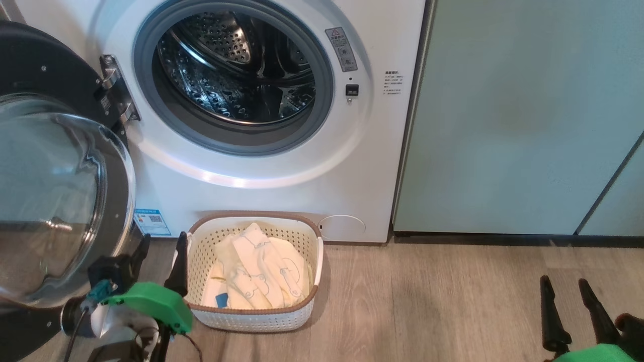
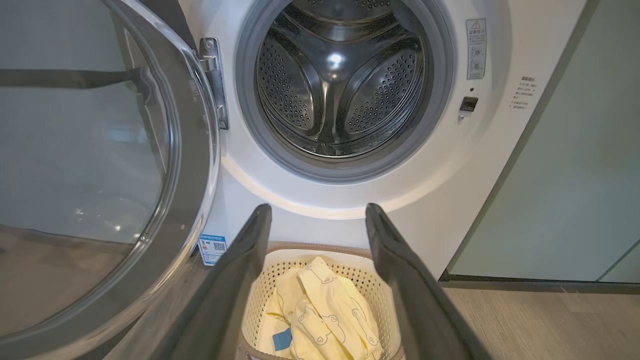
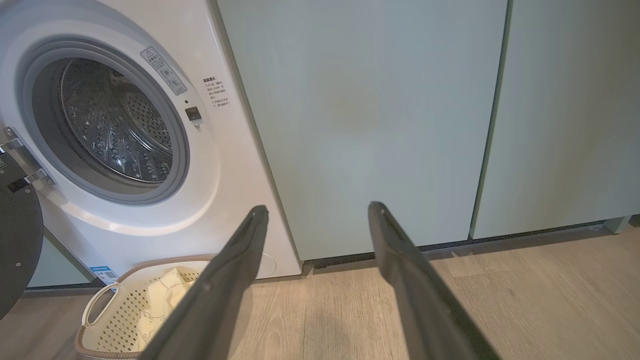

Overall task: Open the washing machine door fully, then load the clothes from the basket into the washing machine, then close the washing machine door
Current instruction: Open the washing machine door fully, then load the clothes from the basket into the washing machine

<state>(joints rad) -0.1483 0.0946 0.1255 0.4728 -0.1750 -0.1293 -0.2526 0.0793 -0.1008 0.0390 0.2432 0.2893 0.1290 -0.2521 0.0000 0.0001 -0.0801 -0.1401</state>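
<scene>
Right hand (image 1: 564,282) hangs spread above wooden floor (image 1: 427,301).

The washing machine door (image 1: 50,201) is cut off by the left and bottom edges of the head view. Print on the warning label (image 1: 341,49) and the blue sticker (image 1: 151,222) is too small to read. In the left wrist view, the sides of the basket (image 2: 257,300) are hidden behind the fingers of the left gripper (image 2: 317,210), and its near end is cut off. The base of the right gripper (image 1: 563,282) is cut off below.

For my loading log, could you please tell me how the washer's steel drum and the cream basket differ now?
The round perforated steel drum is empty; the rectangular cream plastic basket holds the pale yellow clothes. The drum opens forward in the white washing machine; the basket opens upward on the wooden floor. Both have perforated walls.
</scene>
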